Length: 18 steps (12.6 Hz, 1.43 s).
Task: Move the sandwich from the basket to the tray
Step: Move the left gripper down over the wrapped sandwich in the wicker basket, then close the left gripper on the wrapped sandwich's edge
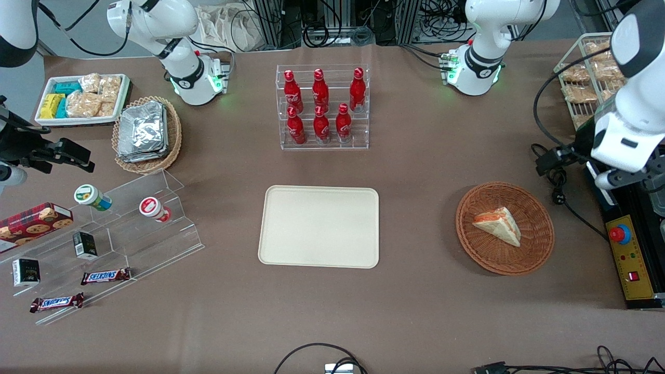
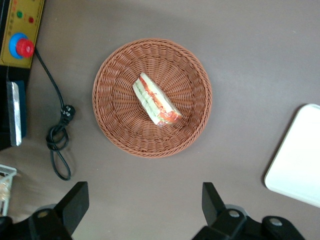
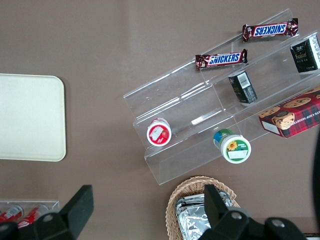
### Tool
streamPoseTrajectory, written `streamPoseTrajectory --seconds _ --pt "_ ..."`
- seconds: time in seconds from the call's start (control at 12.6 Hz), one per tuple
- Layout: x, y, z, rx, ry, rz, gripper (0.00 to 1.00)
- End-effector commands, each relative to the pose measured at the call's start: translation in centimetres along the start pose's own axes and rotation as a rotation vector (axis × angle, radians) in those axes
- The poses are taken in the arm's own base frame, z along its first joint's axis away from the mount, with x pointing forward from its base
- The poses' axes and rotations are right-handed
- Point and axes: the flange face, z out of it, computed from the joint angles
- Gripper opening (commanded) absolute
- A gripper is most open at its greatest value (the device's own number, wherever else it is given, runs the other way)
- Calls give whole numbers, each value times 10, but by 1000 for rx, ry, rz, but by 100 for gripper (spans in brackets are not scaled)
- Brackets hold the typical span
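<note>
From my remote station, the cream-beige tray [image 1: 318, 226] lies bare at mid-surface, nearer the front camera than the clear rack of red cola bottles [image 1: 322, 106]. Toward the working arm's end, the sandwich [image 1: 497, 225] lies on its side in the reddish-brown wicker basket [image 1: 504, 256], bread wedge showing orange-red and green filling. My left arm's end effector [image 2: 142, 212] hangs above the brown surface [image 1: 415, 171] just beside the basket, fingers [image 2: 75, 202] spread wide, gripping nothing.

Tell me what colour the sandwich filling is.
Orange-red and green layers in the sandwich, clearest in the left wrist view.
</note>
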Motion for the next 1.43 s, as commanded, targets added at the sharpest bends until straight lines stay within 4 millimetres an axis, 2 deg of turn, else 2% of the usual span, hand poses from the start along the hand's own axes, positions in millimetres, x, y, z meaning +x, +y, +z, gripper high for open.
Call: streamPoseTrajectory --seconds 0.0,0.16,0.4,0.48,0.71,0.95,1.19,1.35 --pt "14 6 24 9 -13 -86 100" --pt "33 16 60 29 -7 -292 100" --pt "51 36 117 41 -19 -500 100" --pt "54 38 136 46 -26 -530 100" --pt "43 35 194 21 12 -563 100" --pt "38 32 233 6 20 -615 100" --pt "32 28 257 -16 40 -626 100" --pt "34 21 272 -26 51 -638 100"
